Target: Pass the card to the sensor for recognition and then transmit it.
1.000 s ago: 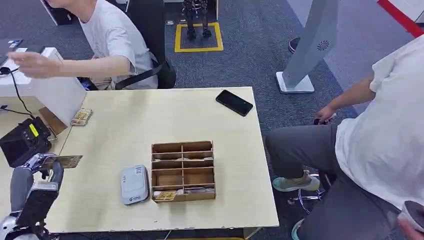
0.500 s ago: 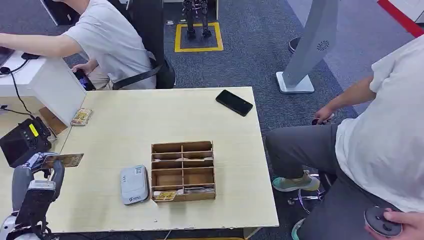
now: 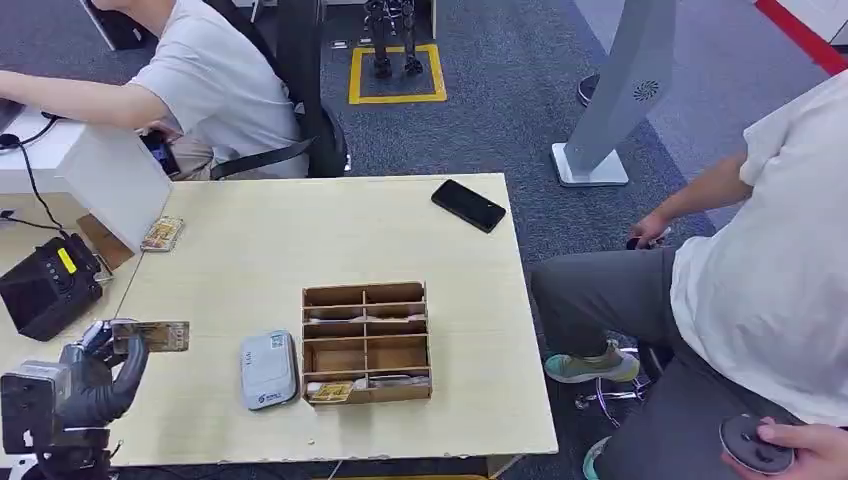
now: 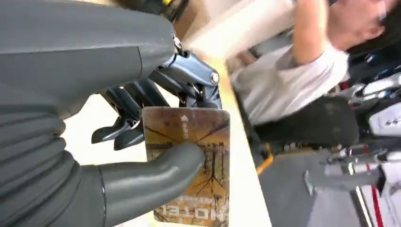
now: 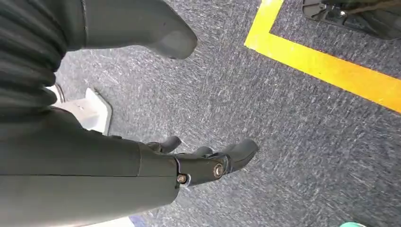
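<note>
My left hand [image 3: 100, 365] hovers at the table's near left corner and pinches a brown printed card [image 3: 152, 336] between thumb and fingers. In the left wrist view the card [image 4: 189, 161] is pressed by the thick thumb [image 4: 156, 175], with "HOTEL" lettering on it. The grey-white sensor pad [image 3: 269, 369] lies flat on the table to the right of the card, beside the wooden organiser [image 3: 367, 342]. My right hand [image 5: 208, 161] hangs over grey carpet with its fingers apart and nothing in them.
A black card terminal [image 3: 45, 285] sits left of the table [image 3: 330, 230]. Another card [image 3: 163, 234] lies by a white box [image 3: 110, 180]. A black phone [image 3: 468, 205] rests at the far right. One person sits behind the table, another at the right.
My left hand has turned and carried the card to the right, nearer the sensor pad. The person behind the table still has an arm stretched out to the left.
</note>
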Robot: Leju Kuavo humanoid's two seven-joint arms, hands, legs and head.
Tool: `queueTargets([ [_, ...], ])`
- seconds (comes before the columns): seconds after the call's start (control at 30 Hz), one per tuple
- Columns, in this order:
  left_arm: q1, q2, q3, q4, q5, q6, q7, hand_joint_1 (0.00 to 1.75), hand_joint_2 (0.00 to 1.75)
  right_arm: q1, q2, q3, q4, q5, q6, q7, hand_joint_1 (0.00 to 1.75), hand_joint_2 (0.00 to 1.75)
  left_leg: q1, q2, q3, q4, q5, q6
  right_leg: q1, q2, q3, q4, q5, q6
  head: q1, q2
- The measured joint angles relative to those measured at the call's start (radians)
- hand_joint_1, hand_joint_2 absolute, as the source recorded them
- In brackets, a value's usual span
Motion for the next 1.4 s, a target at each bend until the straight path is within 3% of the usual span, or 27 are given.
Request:
queueTargets([
  [0.27, 0.038, -0.015, -0.073, -0.004, -0.121, 0.157, 0.151, 1.75, 1.75, 0.006, 0.003, -0.004, 0.000, 0.002, -0.013, 0.013, 0.00, 1.75, 0.000, 0.000, 0.000, 0.000, 0.000, 0.001, 0.000, -0.001, 0.000, 0.000, 0.000, 0.000, 0.000, 0.000],
  [0.73, 0.050, -0.027, -0.124, 0.038, -0.189, 0.215, 0.169, 1.75, 1.75, 0.007, 0.012, -0.015, 0.000, 0.013, -0.021, 0.005, 0.00, 1.75, 0.000, 0.000, -0.001, 0.000, 0.000, 0.001, 0.000, -0.001, 0.000, 0.000, 0.000, 0.000, 0.000, 0.000],
  [1.1, 0.035, -0.058, -0.154, 0.075, -0.191, 0.230, 0.170, 1.75, 1.75, 0.007, 0.018, -0.015, 0.000, 0.022, -0.021, 0.007, 0.00, 1.75, 0.000, 0.000, -0.001, 0.000, 0.000, 0.001, 0.000, -0.001, 0.000, 0.000, 0.000, 0.000, 0.000, 0.000],
  [1.4, -0.007, -0.086, -0.222, 0.106, -0.214, 0.269, 0.158, 1.75, 1.75, 0.007, 0.023, -0.015, 0.000, 0.032, -0.024, 0.009, 0.00, 1.75, 0.000, 0.000, -0.001, 0.001, 0.000, 0.001, 0.000, -0.001, 0.000, 0.000, 0.000, 0.000, 0.000, 0.000],
])
